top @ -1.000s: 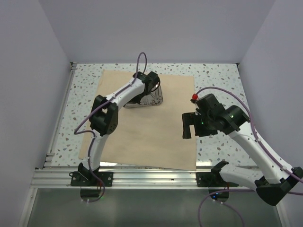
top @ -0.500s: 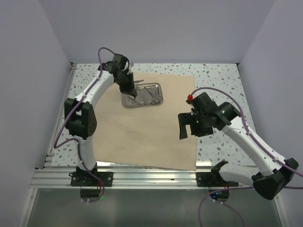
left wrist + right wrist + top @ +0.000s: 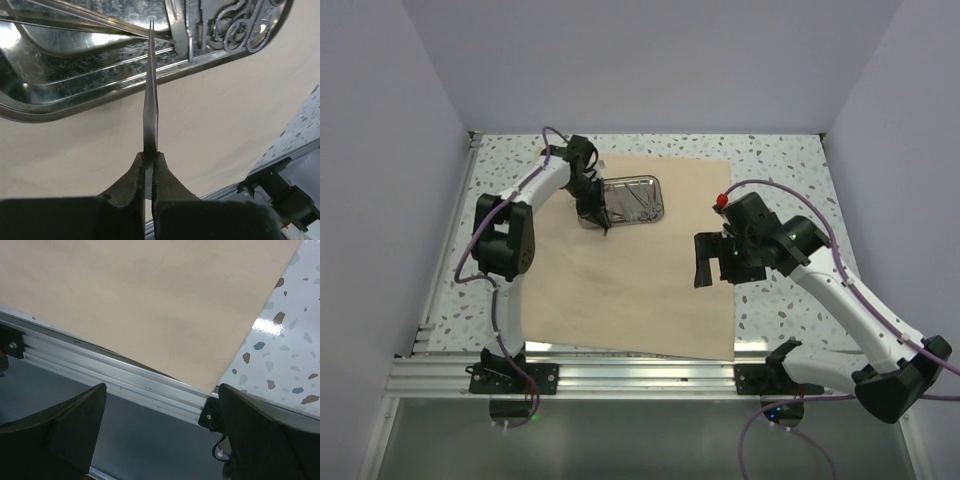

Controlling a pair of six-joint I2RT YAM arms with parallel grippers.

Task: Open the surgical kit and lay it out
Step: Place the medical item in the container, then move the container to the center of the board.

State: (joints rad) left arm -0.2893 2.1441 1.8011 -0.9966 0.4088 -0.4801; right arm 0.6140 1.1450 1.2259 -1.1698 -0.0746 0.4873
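The beige cloth wrap (image 3: 630, 270) lies spread flat on the table. The shiny steel tray (image 3: 642, 183) sits on its far part, with scissors (image 3: 240, 27) and other thin tools inside. My left gripper (image 3: 599, 214) hangs at the tray's (image 3: 100, 85) near left corner. In the left wrist view this gripper (image 3: 149, 161) is shut on thin pointed metal tweezers (image 3: 150, 100), whose tip points over the tray's rim. My right gripper (image 3: 705, 262) is open and empty above the cloth's right edge. In its wrist view, cloth (image 3: 150, 305) shows beyond its gripper (image 3: 160, 435).
The speckled tabletop (image 3: 780, 170) surrounds the cloth. An aluminium rail (image 3: 125, 380) runs along the table's near edge, close to the cloth's near right corner. White walls close the left, back and right sides.
My left gripper turned above the tray, then came to the tray's near left corner with the tweezers in its jaws. My right gripper drifted slightly left.
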